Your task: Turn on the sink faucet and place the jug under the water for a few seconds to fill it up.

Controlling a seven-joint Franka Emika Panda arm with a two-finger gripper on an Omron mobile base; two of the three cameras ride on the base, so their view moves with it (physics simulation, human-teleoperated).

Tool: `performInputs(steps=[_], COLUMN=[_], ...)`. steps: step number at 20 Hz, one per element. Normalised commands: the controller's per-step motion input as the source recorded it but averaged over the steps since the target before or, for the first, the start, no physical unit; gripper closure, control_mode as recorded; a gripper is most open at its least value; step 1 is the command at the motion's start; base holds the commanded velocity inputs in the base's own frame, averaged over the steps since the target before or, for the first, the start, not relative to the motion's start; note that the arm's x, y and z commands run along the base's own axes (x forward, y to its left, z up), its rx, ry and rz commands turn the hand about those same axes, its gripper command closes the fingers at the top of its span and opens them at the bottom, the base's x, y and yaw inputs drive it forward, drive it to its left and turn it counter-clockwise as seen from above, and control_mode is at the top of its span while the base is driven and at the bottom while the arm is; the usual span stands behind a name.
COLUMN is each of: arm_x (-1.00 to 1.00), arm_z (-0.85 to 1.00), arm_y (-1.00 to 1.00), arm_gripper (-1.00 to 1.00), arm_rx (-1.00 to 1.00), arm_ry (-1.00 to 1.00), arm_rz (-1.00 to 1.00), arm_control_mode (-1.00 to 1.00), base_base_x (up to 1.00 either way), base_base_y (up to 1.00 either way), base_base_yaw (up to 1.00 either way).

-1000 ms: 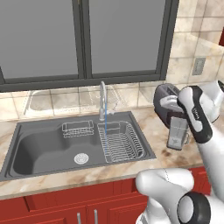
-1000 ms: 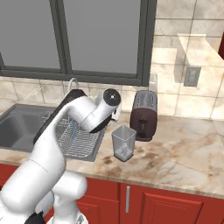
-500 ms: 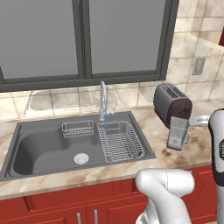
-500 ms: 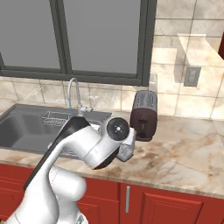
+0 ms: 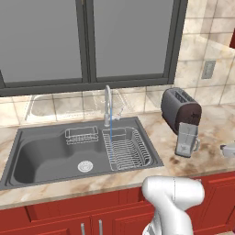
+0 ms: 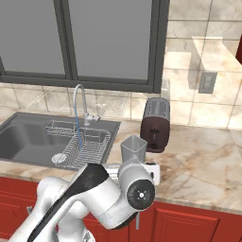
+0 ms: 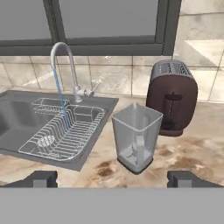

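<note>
Jug [image 7: 136, 136] sits upright on your counter [image 7: 192, 148] just in front of toaster [image 7: 171, 97], ahead, right of the centre between your wide-open, empty gripper [image 7: 113, 178] fingertips [image 7: 41, 178]; faucet [image 7: 65, 70] water [image 7: 60, 99] runs left

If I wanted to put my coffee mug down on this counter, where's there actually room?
Bare marble lies right of the jug and toaster, and along the front edge before the jug. The strip between the sink and jug is narrow. It is crowded inside the sink's right half, where the wire rack sits under the running water from the faucet.
</note>
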Motion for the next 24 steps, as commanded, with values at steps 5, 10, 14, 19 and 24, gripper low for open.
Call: performInputs(steps=[5, 10, 14, 19, 24], arm_x=[0.03, 0.44, 0.53, 0.49, 0.33], arm_z=[-0.35, -0.36, -0.26, -0.22, -0.26], arm_y=[-0.08, 0.0, 0.0, 0.0, 0.0], arm_gripper=[-1.0, -1.0, -1.0, -1.0, -1.0], arm_rx=[-0.08, -0.01, 0.0, 0.0, 0.0], arm_ry=[-0.24, -0.11, 0.0, 0.0, 0.0], arm_rz=[0.02, 0.0, 0.0, 0.0, 0.0], arm_control_mode=[-1.0, -1.0, -1.0, -1.0, -1.0], base_base_x=[0.0, 0.0, 0.0, 0.0, 0.0], base_base_y=[0.0, 0.0, 0.0, 0.0, 0.0], base_base_yaw=[0.0, 0.0, 0.0, 0.0, 0.0])
